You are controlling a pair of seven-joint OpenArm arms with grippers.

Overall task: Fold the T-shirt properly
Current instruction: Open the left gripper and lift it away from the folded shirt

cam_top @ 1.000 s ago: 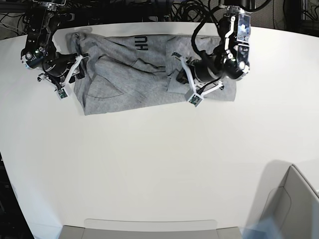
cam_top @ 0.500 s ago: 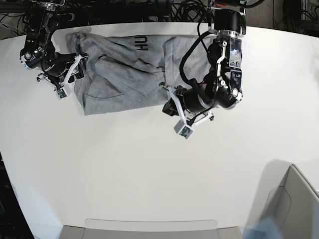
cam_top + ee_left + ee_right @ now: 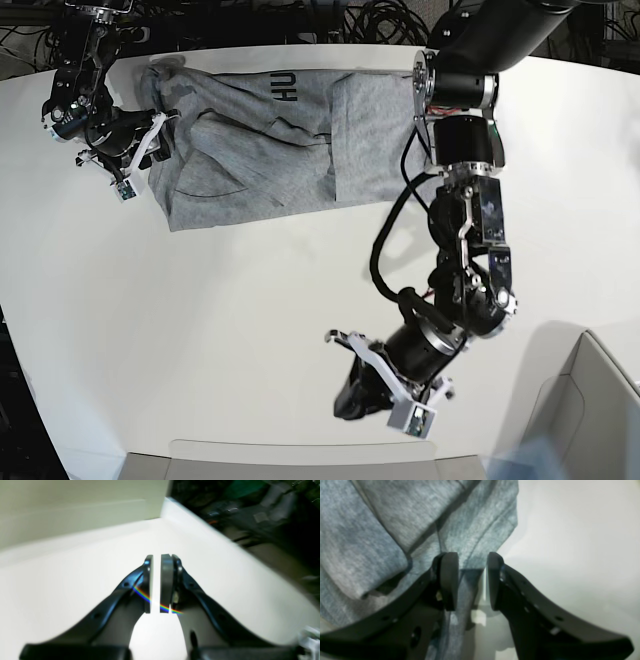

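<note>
The T-shirt [image 3: 270,145] lies along the far edge of the white desk [image 3: 230,330], spread sideways as a wide grey band rather than a neat packet. At least 1 fold is in place: a panel of cloth on its right part is turned over onto the body, and a few black letters show near the top edge. The rest looks loose and rumpled, with creases across the middle and a bunched end on the side where the right pincer [image 3: 150,140] sits. In the right wrist view that pincer [image 3: 472,580] has its jaws apart with a hem or sleeve edge of the shirt below them; the pads do not press the cloth, but I cannot tell for sure whether they straddle it. The left pincer [image 3: 385,385] is well away from the shirt, high over bare desk near the front edge, and in its own wrist view [image 3: 160,583] the jaws stand almost together with only a thin gap and nothing between them. I judge the task partly done: more folds are needed to bring the long band into a compact, squared stack, and the wrinkles need smoothing.
</note>
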